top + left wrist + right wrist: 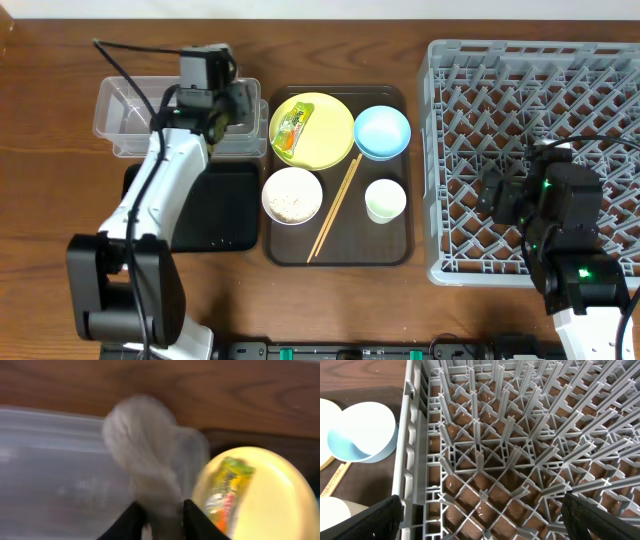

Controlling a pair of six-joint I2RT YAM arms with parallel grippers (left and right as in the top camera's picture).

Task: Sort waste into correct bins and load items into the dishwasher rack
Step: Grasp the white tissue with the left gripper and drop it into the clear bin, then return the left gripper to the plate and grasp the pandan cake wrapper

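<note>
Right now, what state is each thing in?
Left fingers: around crumpled paper, blurred, grip unclear.
Right fingers: wide open, empty.
Rack: empty.
Clear container: nothing seen inside.
Black tray: bare where visible.
Plate: wrapper lying on it.
Blue bowl: upright, empty.
White bowl: upright, holding rice.
Cup: upright.
Chopsticks: lying flat on brown tray.

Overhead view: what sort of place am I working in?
Probably a staged dish-clearing station rather than a full kitchen: a grey dishwasher rack and a loaded serving tray sit side by side on a wooden table.
</note>
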